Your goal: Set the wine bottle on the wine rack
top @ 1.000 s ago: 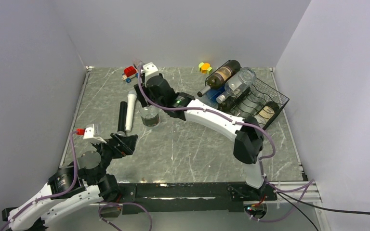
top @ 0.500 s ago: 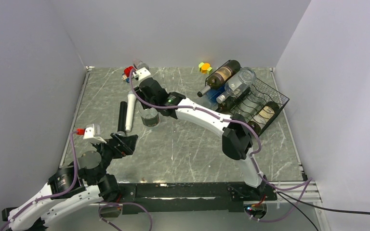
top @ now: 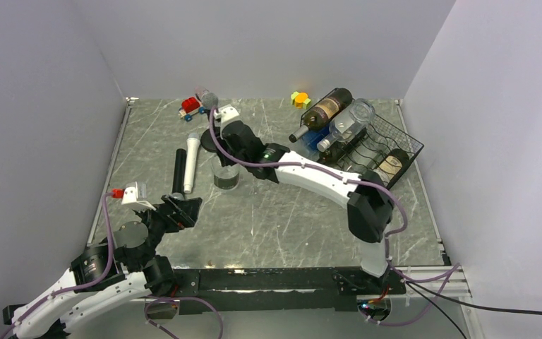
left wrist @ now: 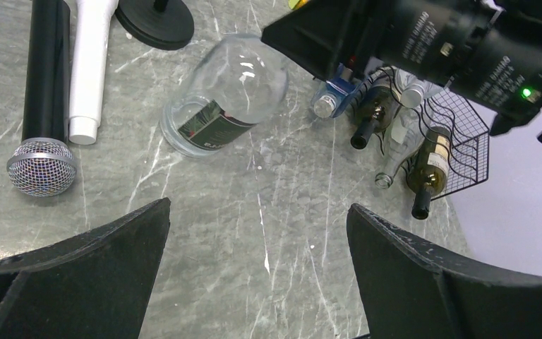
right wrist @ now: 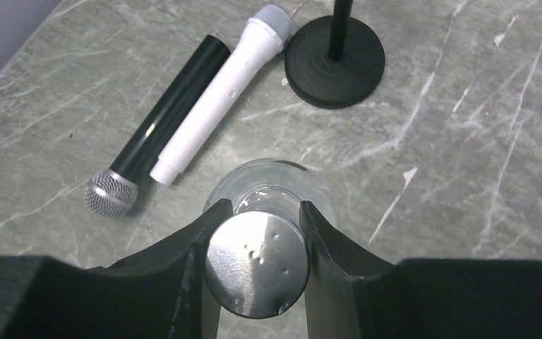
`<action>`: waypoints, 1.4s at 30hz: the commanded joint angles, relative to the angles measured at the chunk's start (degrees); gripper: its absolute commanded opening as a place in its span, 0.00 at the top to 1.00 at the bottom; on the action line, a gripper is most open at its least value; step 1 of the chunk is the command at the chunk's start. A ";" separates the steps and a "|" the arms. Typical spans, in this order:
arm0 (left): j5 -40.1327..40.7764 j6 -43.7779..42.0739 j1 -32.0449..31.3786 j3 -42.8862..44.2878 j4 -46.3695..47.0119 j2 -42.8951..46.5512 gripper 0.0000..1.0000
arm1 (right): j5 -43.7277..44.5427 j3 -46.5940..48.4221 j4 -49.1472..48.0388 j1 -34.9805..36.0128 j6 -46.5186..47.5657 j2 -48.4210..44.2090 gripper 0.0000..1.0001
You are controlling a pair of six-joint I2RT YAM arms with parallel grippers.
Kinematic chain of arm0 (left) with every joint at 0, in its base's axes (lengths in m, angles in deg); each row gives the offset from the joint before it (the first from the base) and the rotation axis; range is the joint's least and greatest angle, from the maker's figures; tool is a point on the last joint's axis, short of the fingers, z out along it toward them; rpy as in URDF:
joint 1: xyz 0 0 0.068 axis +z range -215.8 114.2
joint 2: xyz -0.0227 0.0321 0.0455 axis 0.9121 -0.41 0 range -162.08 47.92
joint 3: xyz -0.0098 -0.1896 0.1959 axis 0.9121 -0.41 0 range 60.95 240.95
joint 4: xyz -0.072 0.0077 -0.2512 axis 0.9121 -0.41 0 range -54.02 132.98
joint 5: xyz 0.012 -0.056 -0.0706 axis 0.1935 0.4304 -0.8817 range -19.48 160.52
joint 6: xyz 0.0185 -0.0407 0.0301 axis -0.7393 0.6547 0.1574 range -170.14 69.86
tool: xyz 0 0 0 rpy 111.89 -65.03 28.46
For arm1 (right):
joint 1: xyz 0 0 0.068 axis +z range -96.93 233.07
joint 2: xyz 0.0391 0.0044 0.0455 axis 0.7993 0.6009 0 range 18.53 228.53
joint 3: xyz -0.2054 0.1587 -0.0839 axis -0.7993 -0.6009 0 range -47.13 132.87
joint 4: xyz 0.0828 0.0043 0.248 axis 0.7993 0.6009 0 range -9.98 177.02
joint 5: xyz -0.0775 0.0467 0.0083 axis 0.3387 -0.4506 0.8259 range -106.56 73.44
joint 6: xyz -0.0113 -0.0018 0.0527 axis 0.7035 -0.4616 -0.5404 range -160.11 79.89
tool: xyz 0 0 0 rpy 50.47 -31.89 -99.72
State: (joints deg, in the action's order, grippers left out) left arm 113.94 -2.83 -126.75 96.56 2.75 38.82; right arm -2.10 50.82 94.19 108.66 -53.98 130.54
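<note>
While the right pincer (right wrist: 257,236) pinches the wine bottle (right wrist: 275,180) by its cap, pickup seems underway; lifting toward the wine rack (top: 404,145) should follow.

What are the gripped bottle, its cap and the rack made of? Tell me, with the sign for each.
Wine bottle: looks like clear glass, possibly hard plastic, and glossy; the table shows through it and it carries bright highlights.
Cap: apparently metal, with a dull silver sheen.
Wine rack: thin wire, likely black-coated metal, with little shine.
</note>
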 commanded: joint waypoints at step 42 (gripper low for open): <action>-0.04 0.69 0.13 -0.04 2.03 -4.53 0.01 | 2.93 -47.38 -4.92 11.72 -17.63 -24.57 1.00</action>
State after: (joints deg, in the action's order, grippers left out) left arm 113.96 -2.44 -126.75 96.54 2.88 34.79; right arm 0.48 2.89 86.46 120.29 -69.36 106.67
